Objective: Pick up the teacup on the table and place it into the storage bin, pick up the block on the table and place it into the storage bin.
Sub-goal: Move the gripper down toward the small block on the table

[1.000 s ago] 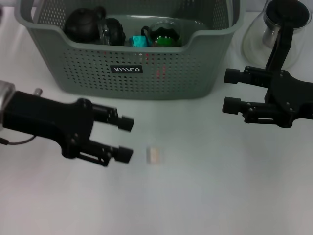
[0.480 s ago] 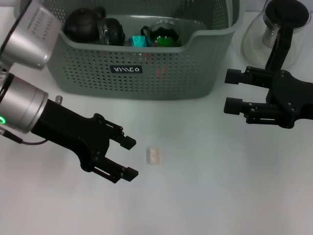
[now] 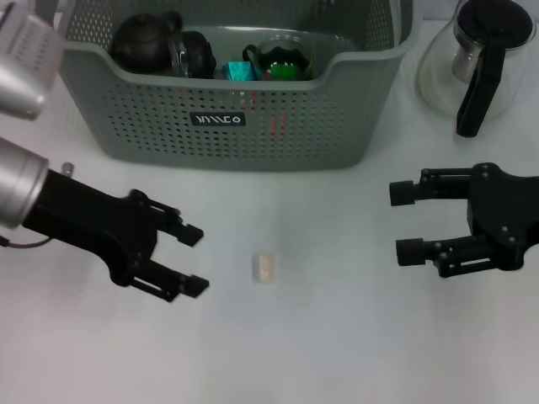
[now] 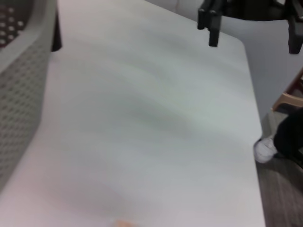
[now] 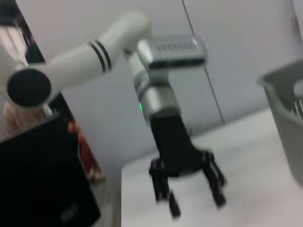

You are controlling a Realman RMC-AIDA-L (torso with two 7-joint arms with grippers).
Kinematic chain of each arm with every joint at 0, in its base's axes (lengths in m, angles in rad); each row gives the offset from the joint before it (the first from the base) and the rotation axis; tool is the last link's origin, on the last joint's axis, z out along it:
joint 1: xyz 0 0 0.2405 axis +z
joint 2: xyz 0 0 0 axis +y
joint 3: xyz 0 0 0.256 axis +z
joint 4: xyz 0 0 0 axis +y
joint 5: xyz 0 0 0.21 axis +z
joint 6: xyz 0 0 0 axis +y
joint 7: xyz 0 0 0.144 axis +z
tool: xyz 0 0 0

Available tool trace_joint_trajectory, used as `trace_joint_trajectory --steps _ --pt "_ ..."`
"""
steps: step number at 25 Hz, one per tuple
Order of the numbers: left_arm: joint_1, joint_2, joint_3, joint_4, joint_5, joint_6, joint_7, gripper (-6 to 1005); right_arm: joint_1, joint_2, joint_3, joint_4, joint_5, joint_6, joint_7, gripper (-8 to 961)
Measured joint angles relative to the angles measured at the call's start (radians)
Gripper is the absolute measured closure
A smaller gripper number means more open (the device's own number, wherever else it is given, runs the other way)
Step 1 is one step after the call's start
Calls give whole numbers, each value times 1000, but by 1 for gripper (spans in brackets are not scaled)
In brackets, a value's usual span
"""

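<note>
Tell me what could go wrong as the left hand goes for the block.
The block is small and lies flat on the table, so the open left hand might nudge it away instead of gripping it. The open right hand hangs on the block's other side, so the two hands could meet if both close in.

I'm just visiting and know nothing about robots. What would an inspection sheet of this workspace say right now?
Surface: white table, bare in front.
Job's things: small pale block lying on the table between the two grippers; grey-green storage bin behind it, holding a dark teapot, glassware and a green item.
Clutter: glass carafe with black handle, beside the bin on the robot's right.
Grippers: left gripper open, near the block, not touching; right gripper open, empty.
Cables: thin wire by the left arm's wrist.
Surroundings: chair leg and floor past the table edge.
</note>
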Motion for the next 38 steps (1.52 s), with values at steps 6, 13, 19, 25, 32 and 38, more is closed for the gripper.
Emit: trace_joint_trajectory --steps 6,13,19,25,32,38 --pt "6 41 -140 -59 -2 -14 45 248 17 1 -164 -220 -55 0 217 102" --pt "6 63 -223 -88 -4 -14 58 248 191 7 -318 -334 -178 5 405 103" --pt "19 65 -343 -111 -4 -17 92 248 372 18 -548 -250 -279 121 510 108" --pt "26 67 -384 -139 -4 -17 109 248 466 26 -752 -163 -272 269 591 120" --pt "33 68 -389 -156 -35 -17 120 248 489 34 -978 -134 -236 429 620 134" --pt "34 68 -392 -166 -42 -17 123 249 477 36 -1095 -124 -205 540 643 146"
